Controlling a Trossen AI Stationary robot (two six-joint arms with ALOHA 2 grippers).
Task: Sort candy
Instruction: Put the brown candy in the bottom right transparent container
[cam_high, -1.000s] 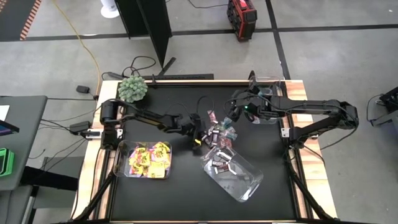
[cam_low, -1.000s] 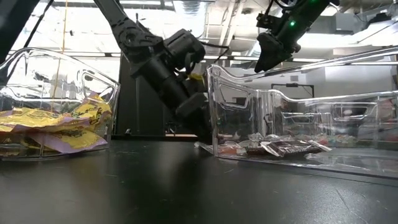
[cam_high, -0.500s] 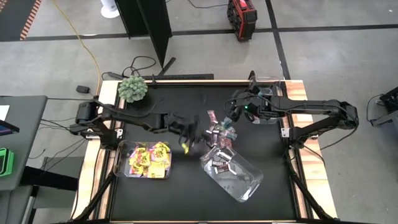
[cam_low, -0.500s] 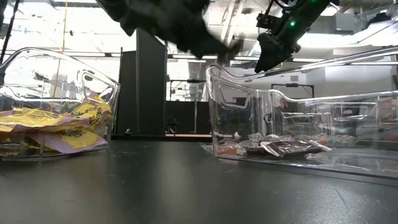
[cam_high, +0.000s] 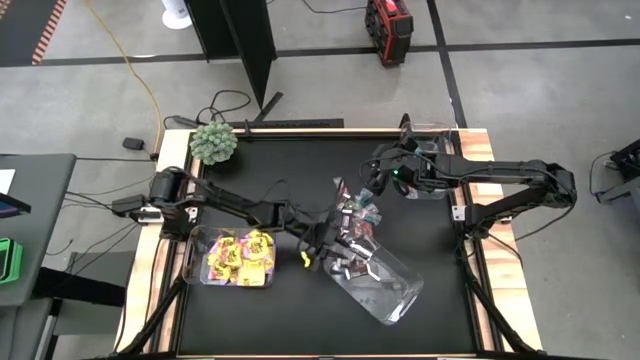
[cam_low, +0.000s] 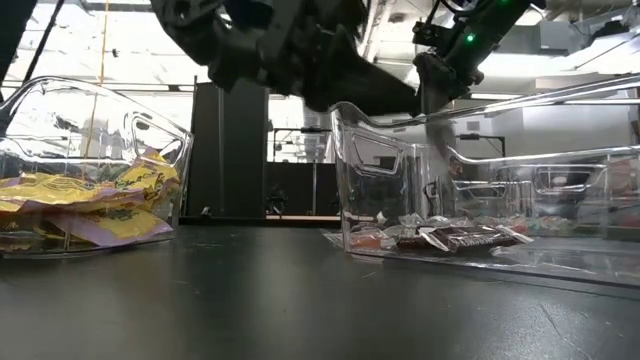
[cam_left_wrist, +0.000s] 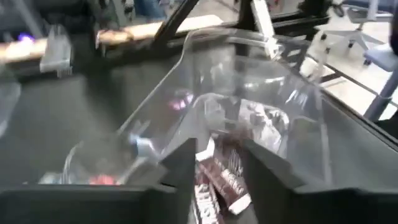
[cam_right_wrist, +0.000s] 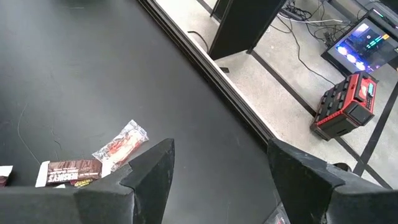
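High view: left gripper (cam_high: 322, 247) hovered at the mouth of the tilted clear bin (cam_high: 395, 290), right gripper (cam_high: 378, 180) parted and empty beyond the loose candy (cam_high: 355, 212). Left wrist view: fingers parted over brown bars (cam_left_wrist: 217, 180) inside that bin; release best made well inside the rim.

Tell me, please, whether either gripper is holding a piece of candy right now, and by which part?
The right gripper is open and holds nothing. The left gripper hangs over the clear bin with brown bars below its parted fingers; whether it grips a bar cannot be told.
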